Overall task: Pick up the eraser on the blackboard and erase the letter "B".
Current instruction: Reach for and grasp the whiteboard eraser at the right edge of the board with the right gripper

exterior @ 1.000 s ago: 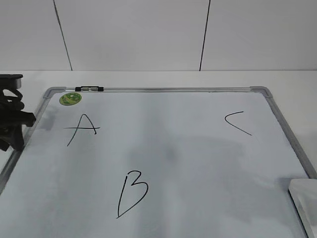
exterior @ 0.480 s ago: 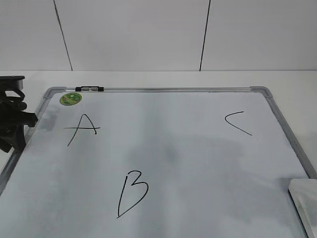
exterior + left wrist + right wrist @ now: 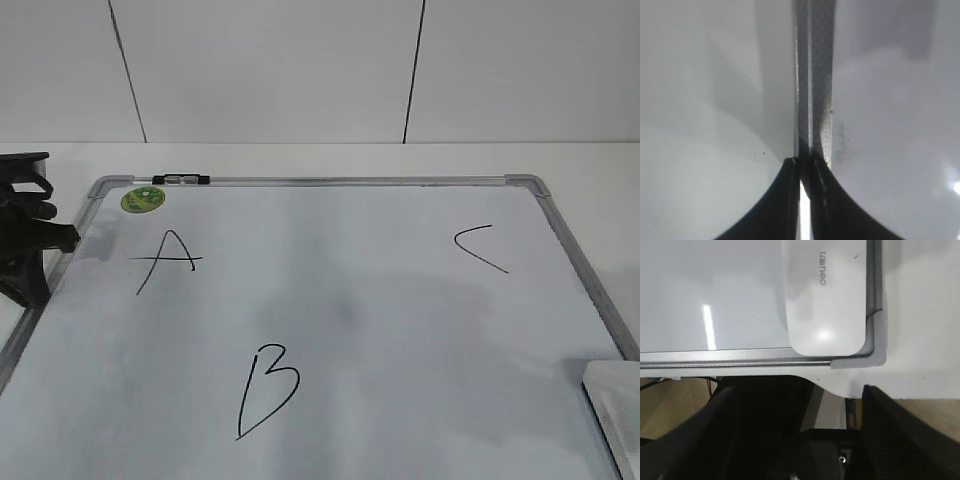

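Note:
The blackboard (image 3: 330, 181) is a white dry-erase board with a silver frame, lying flat on the table. The letter "B" (image 3: 268, 390) is drawn in black at its lower middle. The eraser (image 3: 612, 410), a white glossy block, lies in the board's near right corner. It shows with its grey logo in the right wrist view (image 3: 825, 295). My right gripper (image 3: 795, 390) is open and empty, back from that corner, off the board. My left gripper (image 3: 25, 240) is shut and empty at the board's left edge, over the frame strip (image 3: 815, 75).
A black "A" (image 3: 165, 260) and a black "C" (image 3: 480, 248) are on the board. A green sticker (image 3: 142, 199) and a small marker clip (image 3: 181, 179) sit at the far left corner. White table and wall surround the board; the table's front edge (image 3: 840, 390) is just below the eraser corner.
My left gripper has shifted very slightly at the board's left edge. The eraser and the letters have not moved.

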Robot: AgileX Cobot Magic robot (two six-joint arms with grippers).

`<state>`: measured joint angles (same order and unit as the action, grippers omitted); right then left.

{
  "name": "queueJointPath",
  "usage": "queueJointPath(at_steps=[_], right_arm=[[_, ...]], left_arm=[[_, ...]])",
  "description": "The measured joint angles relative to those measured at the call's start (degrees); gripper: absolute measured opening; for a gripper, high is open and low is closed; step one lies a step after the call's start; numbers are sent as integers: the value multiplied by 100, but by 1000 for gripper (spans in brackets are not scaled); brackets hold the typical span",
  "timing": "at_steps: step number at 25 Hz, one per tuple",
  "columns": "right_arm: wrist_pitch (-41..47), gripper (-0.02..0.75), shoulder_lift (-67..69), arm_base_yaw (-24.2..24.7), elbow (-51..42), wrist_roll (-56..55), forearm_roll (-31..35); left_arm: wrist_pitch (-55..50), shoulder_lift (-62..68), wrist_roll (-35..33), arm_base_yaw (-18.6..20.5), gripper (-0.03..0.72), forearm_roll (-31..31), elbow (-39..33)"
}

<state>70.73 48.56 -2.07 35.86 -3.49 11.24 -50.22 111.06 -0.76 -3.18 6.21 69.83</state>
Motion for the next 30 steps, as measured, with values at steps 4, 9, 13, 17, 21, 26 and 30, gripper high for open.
queueJointPath(at_steps=[4,9,13,17,21,26,30], right_arm=[[-254,603,0,0,0,0,-11],[-640,651,95,0,0,34,-126],[-989,659,472,0,0,47,-305],[-1316,659,1030,0,0,82,-270],[-1578,659,1622,0,0,242,-110],[-2022,659,2276,0,10,379,-39],[-2188,659,2701,0,10,399,-29]], left_arm=[[0,3,13,0,19,0,9],[0,3,13,0,19,0,9],[0,3,13,0,19,0,9],[-10,3,13,0,19,8,9],[-10,3,13,0,19,8,9],[-10,3,13,0,19,8,9],[-10,3,13,0,19,8,9]])
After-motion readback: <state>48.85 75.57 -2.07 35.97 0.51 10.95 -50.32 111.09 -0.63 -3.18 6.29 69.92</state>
